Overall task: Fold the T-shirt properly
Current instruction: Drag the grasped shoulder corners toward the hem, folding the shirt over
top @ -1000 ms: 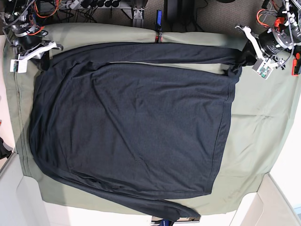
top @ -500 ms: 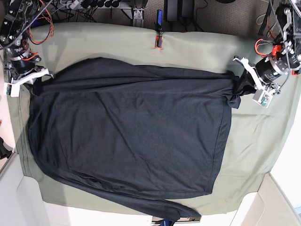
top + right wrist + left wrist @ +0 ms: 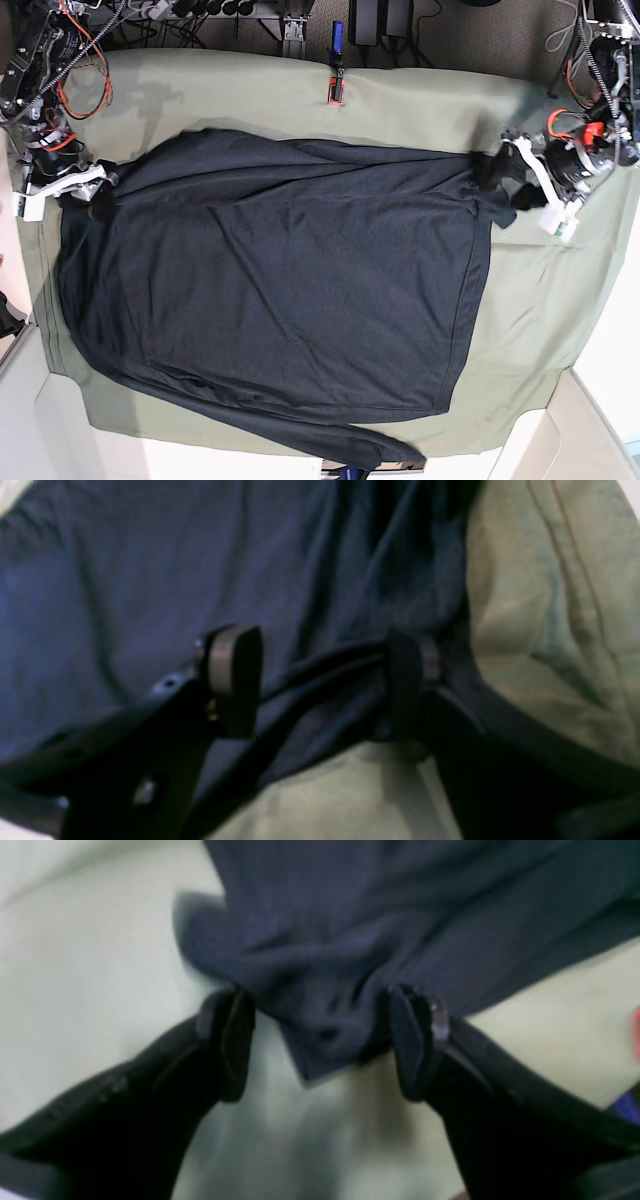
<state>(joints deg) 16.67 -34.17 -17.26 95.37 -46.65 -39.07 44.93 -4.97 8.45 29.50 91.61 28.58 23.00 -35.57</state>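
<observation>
The dark navy T-shirt (image 3: 280, 280) lies spread flat on the olive-green table cloth (image 3: 540, 290), its far edge folded down over the body. My left gripper (image 3: 503, 188) is at the shirt's far right corner. In the left wrist view the left gripper (image 3: 325, 1045) is open, with a bunched tip of the T-shirt (image 3: 350, 915) lying loose between the fingers. My right gripper (image 3: 100, 190) is at the shirt's far left corner. In the right wrist view the right gripper (image 3: 320, 680) is open, and a fold of the T-shirt (image 3: 125, 555) runs across the gap to its right finger (image 3: 407, 680).
A small red and black clip (image 3: 336, 90) sits at the cloth's far edge. Cables and gear (image 3: 200, 12) crowd the back. White surfaces (image 3: 60, 440) border the cloth at the front corners. One sleeve (image 3: 370, 450) trails to the cloth's front edge.
Both grippers, shut on the shirt's far edge, carried it toward the front over the body. Both have now opened and let the fabric go.
</observation>
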